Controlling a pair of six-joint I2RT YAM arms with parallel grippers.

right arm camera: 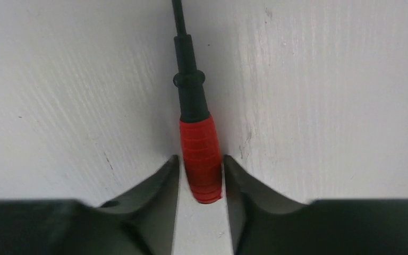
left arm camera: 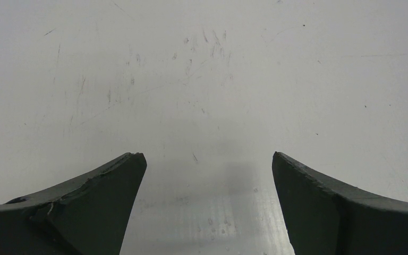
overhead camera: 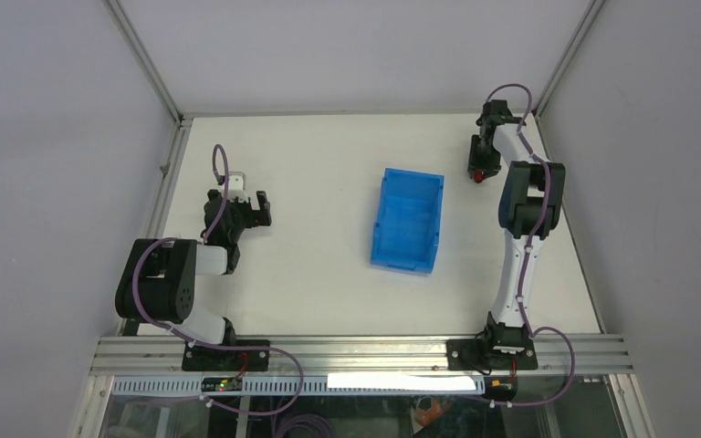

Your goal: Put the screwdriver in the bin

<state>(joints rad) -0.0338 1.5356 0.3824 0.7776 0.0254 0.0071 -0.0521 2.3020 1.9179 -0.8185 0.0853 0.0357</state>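
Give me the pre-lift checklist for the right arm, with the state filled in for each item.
1. Right gripper fingers on both sides of the screwdriver, at its red handle: ok.
2. Grip firm enough to lift: cannot tell.
3. Bin upright, open side up: ok.
4. Table between screwdriver and bin free of obstacles: ok.
5. Left gripper open, holding nothing, well apart from the bin: ok.

Layout of the table, viewed from above and behind the arm bases.
The bin (overhead camera: 408, 224) sits on the table (overhead camera: 329, 283) near its middle. The screwdriver (right arm camera: 201, 154) is right of the bin, toward the far edge, its handle between the fingers of the right gripper (right arm camera: 201, 162). The left gripper (overhead camera: 257, 212) is well left of the bin.
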